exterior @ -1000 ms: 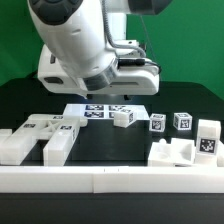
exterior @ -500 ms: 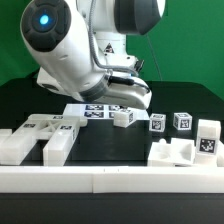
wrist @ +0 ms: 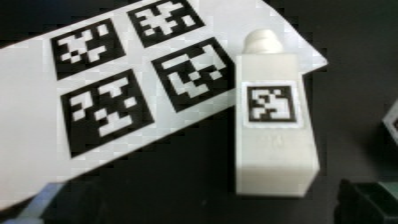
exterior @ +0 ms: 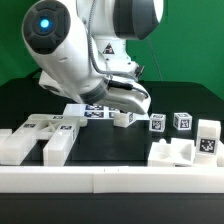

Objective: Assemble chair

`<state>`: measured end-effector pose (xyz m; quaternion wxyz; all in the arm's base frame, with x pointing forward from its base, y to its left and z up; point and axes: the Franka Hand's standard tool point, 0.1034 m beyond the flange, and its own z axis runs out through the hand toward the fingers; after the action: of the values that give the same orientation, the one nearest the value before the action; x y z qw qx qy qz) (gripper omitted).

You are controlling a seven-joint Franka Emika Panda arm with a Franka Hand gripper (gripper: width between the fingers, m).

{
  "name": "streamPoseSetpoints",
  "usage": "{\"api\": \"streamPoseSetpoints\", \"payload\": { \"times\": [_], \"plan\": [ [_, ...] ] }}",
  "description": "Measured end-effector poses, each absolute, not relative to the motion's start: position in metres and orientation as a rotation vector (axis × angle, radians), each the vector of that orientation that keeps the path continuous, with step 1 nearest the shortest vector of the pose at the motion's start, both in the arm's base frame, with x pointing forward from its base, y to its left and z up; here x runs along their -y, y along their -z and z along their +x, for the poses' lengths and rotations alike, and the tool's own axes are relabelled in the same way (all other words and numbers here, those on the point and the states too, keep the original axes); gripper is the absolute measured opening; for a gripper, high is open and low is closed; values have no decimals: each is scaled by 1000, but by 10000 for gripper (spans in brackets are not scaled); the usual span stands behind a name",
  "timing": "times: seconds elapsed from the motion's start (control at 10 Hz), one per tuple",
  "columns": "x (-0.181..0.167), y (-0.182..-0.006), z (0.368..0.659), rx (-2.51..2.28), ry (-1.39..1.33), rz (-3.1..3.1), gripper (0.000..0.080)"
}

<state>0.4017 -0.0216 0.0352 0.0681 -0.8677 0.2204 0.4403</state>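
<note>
The gripper [exterior: 121, 104] hangs low over the marker board [exterior: 85, 110], at that board's edge on the exterior view's right. Its claw stands spread wide and pinches nothing. The arm [exterior: 70, 50] hides most of the fingers in the exterior view, and in the wrist view only blurred dark shapes at the margins might be fingertips, though that cannot be told for sure.

Directly below the claw lies the pegged block [wrist: 269, 110], one of the chair's parts: a long white piece with one square tag on its upper face and a rounded peg at one end. It lies flat on the black table [exterior: 110, 148], across the marker board's edge, its peg end over the board.

The chair's other parts lie spread around the marker board. A cluster of larger white pieces [exterior: 40, 135] sits to the board's side on the exterior view's left, nearer the camera. Two small tagged cubes [exterior: 157, 123] stand to the other side, past the pegged block. A tall tagged block [exterior: 207, 138] stands farther out still, well apart from the board, and a low slotted piece [exterior: 170, 153] lies near the cubes, toward the camera. The border rail [exterior: 110, 180] runs across the front, well apart from the marker board.
</note>
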Motion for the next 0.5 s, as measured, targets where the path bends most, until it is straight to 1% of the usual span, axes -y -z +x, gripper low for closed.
{"api": "streamPoseSetpoints", "payload": {
  "times": [0.2, 0.5],
  "plan": [
    [14, -29, 397, -692, -1308, -2624, 649],
    [13, -28, 395, -709, -1317, -2624, 649]
  ]
}}
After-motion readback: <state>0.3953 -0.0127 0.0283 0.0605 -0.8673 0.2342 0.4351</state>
